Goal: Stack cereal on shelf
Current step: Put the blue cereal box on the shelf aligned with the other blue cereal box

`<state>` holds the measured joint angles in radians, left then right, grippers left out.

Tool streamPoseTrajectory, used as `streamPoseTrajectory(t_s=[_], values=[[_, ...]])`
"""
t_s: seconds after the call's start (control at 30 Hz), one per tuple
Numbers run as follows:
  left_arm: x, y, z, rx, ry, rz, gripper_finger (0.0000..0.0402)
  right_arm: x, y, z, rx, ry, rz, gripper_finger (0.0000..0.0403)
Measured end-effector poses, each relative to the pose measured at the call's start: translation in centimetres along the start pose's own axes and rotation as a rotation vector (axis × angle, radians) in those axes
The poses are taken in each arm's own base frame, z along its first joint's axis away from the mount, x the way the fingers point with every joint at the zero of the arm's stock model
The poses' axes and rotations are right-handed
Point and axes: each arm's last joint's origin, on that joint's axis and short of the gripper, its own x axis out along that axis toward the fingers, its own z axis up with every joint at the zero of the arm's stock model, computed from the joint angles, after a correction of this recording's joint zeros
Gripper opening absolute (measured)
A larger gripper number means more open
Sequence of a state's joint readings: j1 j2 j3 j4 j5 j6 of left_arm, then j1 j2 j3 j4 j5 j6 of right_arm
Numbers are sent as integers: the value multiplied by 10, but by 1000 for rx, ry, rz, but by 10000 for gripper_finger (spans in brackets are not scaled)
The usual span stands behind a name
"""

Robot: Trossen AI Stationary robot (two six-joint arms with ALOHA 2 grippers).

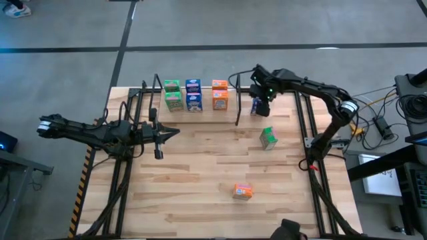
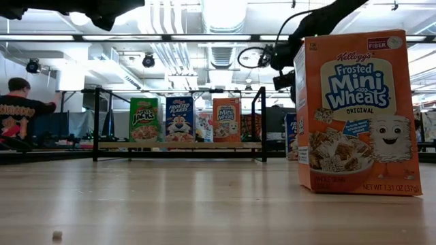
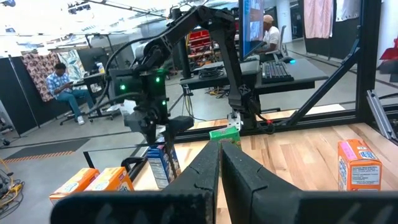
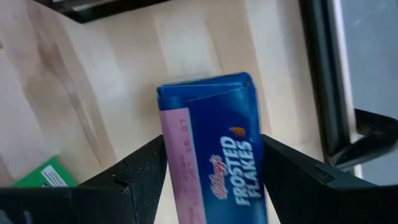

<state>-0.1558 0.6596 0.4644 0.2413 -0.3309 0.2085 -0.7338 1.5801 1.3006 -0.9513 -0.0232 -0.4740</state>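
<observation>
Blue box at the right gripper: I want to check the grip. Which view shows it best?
Right wrist view: the blue box fills it, between the right gripper's fingers. High and left wrist views show it small; low view only an edge.

The near orange cereal box (image 2: 355, 112) reads "Kellogg's Frosted Mini Wheats Original", "Fiber" at its top corner and "NET WT 1.31 OZ (37g)" along the bottom. On the shelf (image 2: 178, 145), the green box (image 2: 144, 120) reads "Jacks", the blue box (image 2: 179, 119) "Frosted Flakes", the orange box (image 2: 226, 120) "Mini Wheats". The blue box (image 4: 217, 149) between the right pincer (image 4: 214, 177) fingers reads "Kellogg's Frosted Flakes".
</observation>
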Motion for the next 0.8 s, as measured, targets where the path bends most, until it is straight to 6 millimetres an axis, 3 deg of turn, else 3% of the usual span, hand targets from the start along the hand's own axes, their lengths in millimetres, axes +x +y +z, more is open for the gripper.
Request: streamPoseTrajectory(t_s=[0.27, 0.8], values=[[0, 0, 0, 0, 1, 0, 0, 10, 0, 1, -13, 33, 21, 225], [0, 0, 0, 0, 1, 0, 0, 0, 2, -4, 24, 33, 32, 150]])
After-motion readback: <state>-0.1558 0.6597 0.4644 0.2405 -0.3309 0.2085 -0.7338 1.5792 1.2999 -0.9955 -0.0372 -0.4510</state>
